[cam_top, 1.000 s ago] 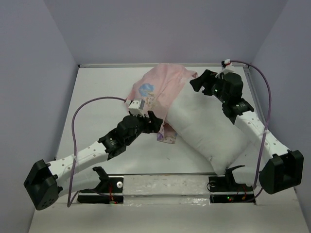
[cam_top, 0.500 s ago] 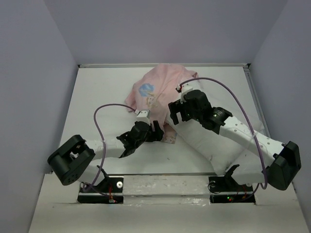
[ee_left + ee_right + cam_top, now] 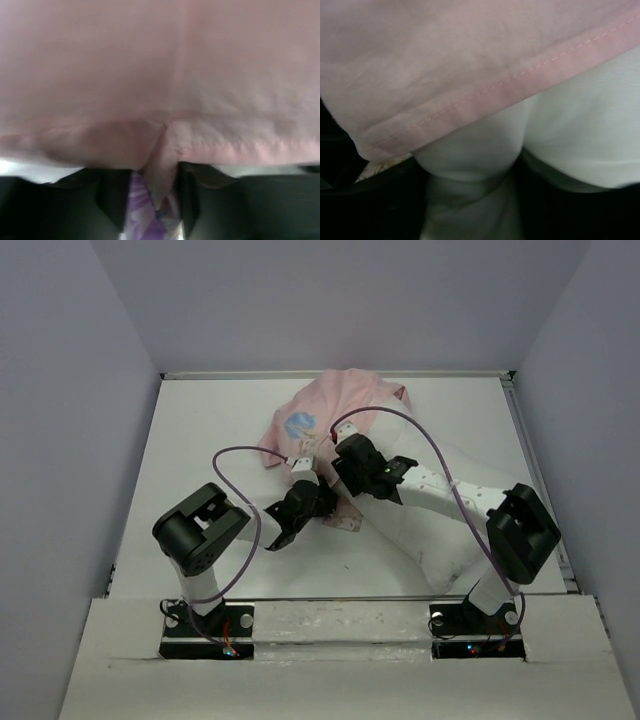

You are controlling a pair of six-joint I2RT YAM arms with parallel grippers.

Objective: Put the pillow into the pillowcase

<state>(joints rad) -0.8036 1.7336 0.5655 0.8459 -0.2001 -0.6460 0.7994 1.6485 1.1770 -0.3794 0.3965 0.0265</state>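
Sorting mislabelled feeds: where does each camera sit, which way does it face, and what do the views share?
Top external: fixed above and behind the arm bases, facing down on the white table; both arms meet where the pale pink fabric pillowcase covers the plump white pillow.
Left wrist: on the left arm, facing the pillowcase hem; left gripper pinches a fold.
Right wrist: on the right arm, facing pillow beneath hem; right gripper pinches pillow.
Shared: both wrist views show the pink hem.
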